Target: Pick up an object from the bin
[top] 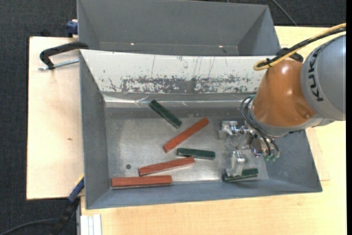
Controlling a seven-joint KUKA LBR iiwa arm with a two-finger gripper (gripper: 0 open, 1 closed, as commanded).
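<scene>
Dark green bar [242,174] lies front right in the grey bin [91,135], just beneath the gripper [238,164]; grip state cannot be told. Red-brown bars [186,135] and other green bars [196,154] lie to its left.

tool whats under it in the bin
A short dark green bar lies under the tool at the bin's front right. The tool covers part of it; contact cannot be seen.

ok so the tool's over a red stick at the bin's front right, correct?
No. The camera view shows the tool over a dark green stick at the bin's front right, not a red one; the red sticks lie further left.
</scene>
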